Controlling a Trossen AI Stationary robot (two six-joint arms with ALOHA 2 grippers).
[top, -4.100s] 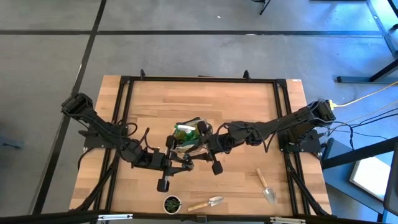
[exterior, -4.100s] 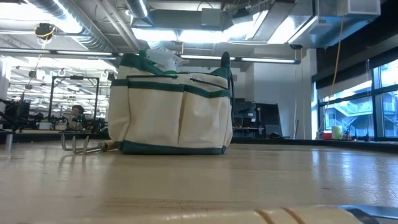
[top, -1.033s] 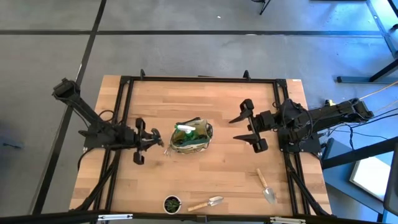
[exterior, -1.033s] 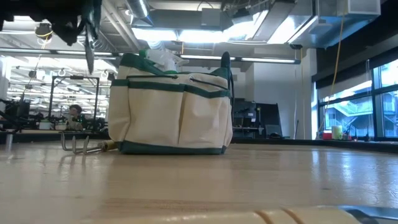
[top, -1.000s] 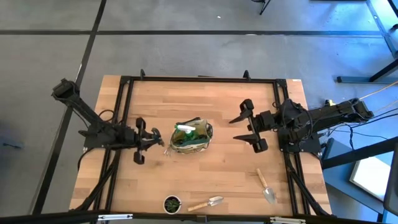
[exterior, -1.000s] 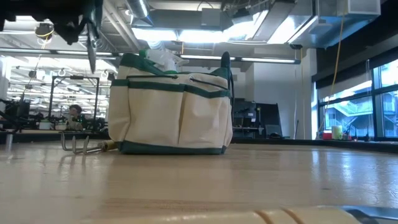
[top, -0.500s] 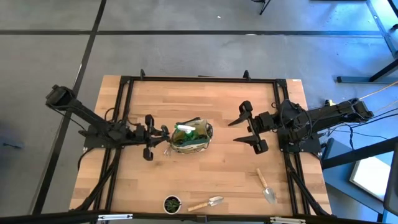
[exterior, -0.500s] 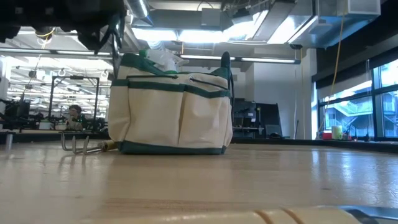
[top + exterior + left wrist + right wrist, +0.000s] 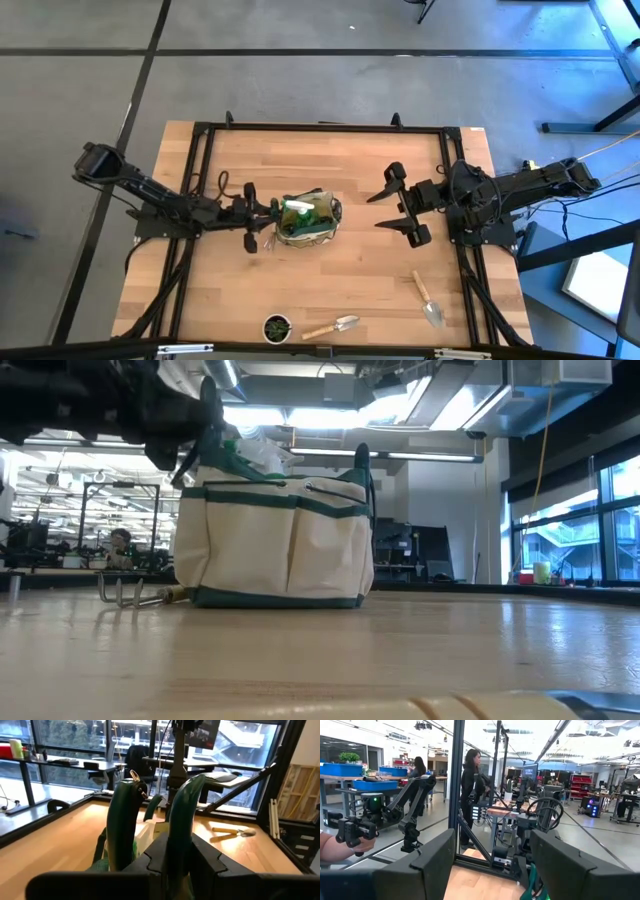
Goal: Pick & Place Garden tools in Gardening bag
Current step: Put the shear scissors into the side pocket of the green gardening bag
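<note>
Two arms up. Left gripper (image 9: 262,212) sits at the near-left rim of the gardening bag (image 9: 308,220), jaws clamped on a pair of pruners (image 9: 150,827); in the left wrist view the green-looking handles stick up out of the jaws, pointing over the bag. Low view shows that gripper (image 9: 190,430) level with the bag's top edge, at its left corner.

Bag (image 9: 275,530) stands upright about mid tabletop (image 9: 350,170), cream body with green trim and side pockets, something white and green poking out of its mouth, probably the spray bottle, can't confirm from the top view.

Right gripper (image 9: 392,211) hangs well right of the bag, jaws spread wide, holding nothing. Right wrist view looks past the open fingers (image 9: 427,862) to the frame edge and the room beyond, where people (image 9: 470,790) stand by benches.

Still out on the tabletop:
- trowel (image 9: 429,299), wooden handle, near the right front
- second trowel (image 9: 333,326) at the front edge, centre
- small white pot with a plant (image 9: 277,327) just left of that trowel
- fork (image 9: 135,593) lying flat just beside the bag's left base in the low view, tines away from the bag
</note>
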